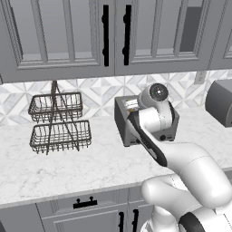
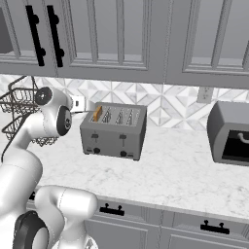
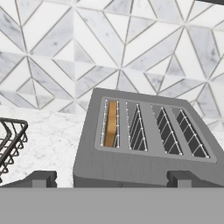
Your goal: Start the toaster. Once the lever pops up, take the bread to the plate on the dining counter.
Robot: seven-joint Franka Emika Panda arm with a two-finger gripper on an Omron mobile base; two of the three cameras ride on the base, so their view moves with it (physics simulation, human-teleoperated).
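Observation:
The boxy grey toaster (image 2: 114, 130) stands on the marble worktop against the tiled wall, with its knobs facing the room. One golden-tan slice of bread (image 3: 111, 124) sits down in its leftmost slot (image 2: 97, 114), top edge about level with the slot. In the left base view the arm covers most of the toaster (image 1: 121, 118). My gripper (image 3: 113, 179) is open and holds nothing. It hangs in front of and slightly above the toaster's front edge, with one dark fingertip (image 3: 43, 178) on each side. The plate and the dining counter are out of view.
A two-tier wire basket rack (image 1: 59, 122) stands on the worktop left of the toaster, close to my arm. A rounded dark grey appliance (image 2: 229, 132) sits to the right. Grey wall cabinets (image 2: 121, 34) hang overhead. Bare worktop (image 2: 175, 170) lies in front of the toaster.

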